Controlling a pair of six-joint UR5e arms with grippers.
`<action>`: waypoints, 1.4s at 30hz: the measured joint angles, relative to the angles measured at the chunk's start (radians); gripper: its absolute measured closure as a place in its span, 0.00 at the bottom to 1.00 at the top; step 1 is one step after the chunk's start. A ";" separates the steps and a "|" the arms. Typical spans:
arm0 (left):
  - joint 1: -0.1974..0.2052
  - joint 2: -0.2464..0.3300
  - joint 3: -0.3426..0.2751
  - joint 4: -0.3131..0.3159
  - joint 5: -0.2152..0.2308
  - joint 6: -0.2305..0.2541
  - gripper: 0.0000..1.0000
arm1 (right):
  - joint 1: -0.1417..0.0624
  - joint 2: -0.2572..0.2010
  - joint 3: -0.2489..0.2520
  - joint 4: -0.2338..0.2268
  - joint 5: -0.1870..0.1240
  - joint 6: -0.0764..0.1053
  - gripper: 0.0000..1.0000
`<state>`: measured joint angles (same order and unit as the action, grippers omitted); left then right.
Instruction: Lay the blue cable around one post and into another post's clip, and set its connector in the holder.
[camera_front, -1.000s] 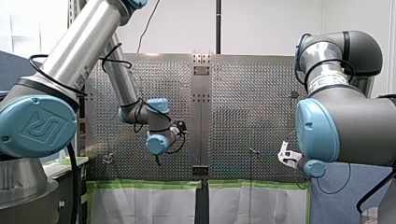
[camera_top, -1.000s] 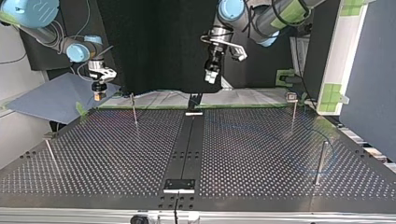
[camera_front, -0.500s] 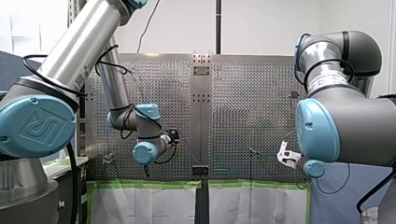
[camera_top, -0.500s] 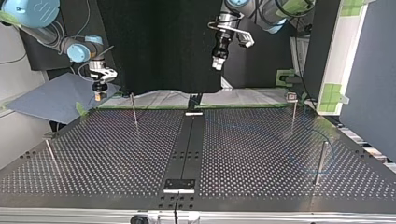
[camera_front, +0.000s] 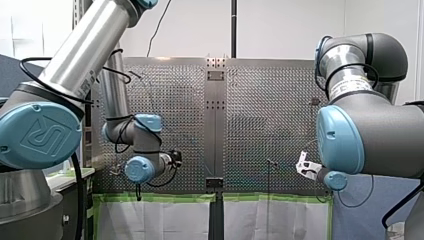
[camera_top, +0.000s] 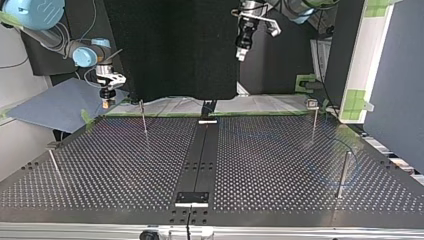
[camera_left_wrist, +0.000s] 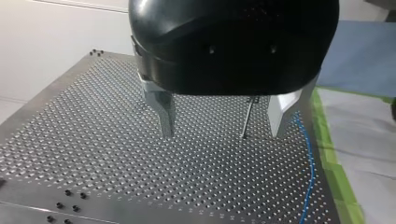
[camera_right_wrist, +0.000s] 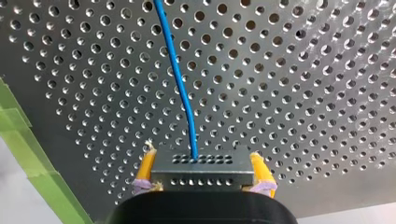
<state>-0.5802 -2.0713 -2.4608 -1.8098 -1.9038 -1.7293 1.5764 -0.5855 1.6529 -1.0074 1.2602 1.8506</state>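
My left gripper (camera_left_wrist: 220, 129), black with metal fingers (camera_left_wrist: 163, 112) spread apart, faces the perforated metal table (camera_left_wrist: 93, 140). My right gripper (camera_right_wrist: 202, 158) clamps the connector (camera_right_wrist: 201, 171), a dark rectangular block with rows of tiny holes, between yellow pads (camera_right_wrist: 258, 170). The thin blue cable (camera_right_wrist: 180, 84) curves from it over the table.

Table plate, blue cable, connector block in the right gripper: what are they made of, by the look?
Table: looks like metal sheet, matte grey with a dull sheen, evenly punched round holes.
Blue cable: probably plastic-jacketed, smooth, slightly glossy, bending in a soft curve.
Connector: dark grey block with rows of small holes; moulded plastic or coated metal, cannot tell which.
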 joint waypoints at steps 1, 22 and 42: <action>0.000 0.000 -0.002 -0.001 0.000 0.001 0.01 | 0.001 0.000 0.000 0.000 0.000 0.000 1.00; 0.000 0.000 0.046 -0.043 0.009 0.001 0.01 | 0.000 -0.001 -0.003 0.001 0.014 -0.012 1.00; -0.002 0.000 0.046 -0.041 0.020 -0.026 0.01 | -0.014 -0.095 0.001 0.087 0.014 -0.027 1.00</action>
<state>-0.5823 -2.0713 -2.4149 -1.8510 -1.8838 -1.7549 1.5628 -0.6802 1.6543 -0.9202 1.2741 1.8235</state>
